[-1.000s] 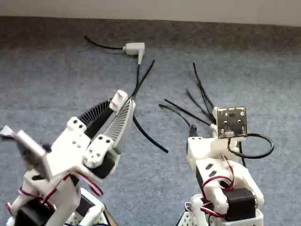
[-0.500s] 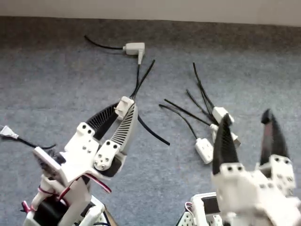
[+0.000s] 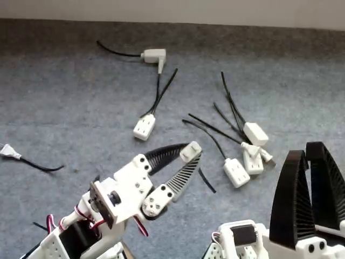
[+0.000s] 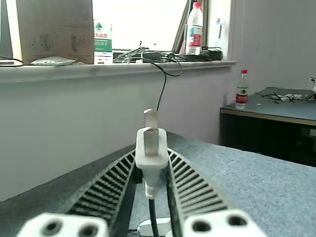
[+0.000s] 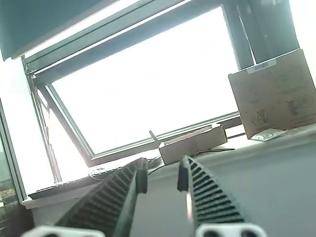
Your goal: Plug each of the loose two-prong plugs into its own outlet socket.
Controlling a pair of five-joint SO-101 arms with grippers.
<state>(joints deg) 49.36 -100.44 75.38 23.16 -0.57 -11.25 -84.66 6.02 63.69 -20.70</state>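
Nearest to us, the left gripper (image 3: 192, 152) is clamped on a white plug (image 3: 191, 148), with its ribbed fingers pressing the plug's two sides. From its wrist camera we make out detail too fine for the high view. The prongs (image 4: 150, 118) stick out past the fingertips, pointing away from the gripper. The plug's black cord (image 4: 152, 217) runs back down between the fingers. From above we see a short stretch of that cord hanging in the air beside the fingers.

The right gripper (image 3: 306, 150) stands at the same near edge, its fingers a little apart with nothing between them. Its wrist camera looks past the tips at a bright window (image 5: 148, 89) and a cardboard box (image 5: 276, 98) on the sill. The high view places it above the table.

Just beyond the right gripper's tips, on the side toward the left gripper, a socket (image 3: 236, 172) lies on the table. Two more white cord ends (image 3: 255, 133) lie just behind it, close together, and we cannot tell which of them are plugs. Black cords fan away from them.

Beyond the left gripper's tips and a little to its left lies a second socket (image 3: 144, 127), apart from everything else. Farther on in the same direction, near the table's far edge, rests a second plug (image 3: 153, 54). Well off to the left gripper's left lies a small plug (image 3: 7, 151) on a thin black cord.
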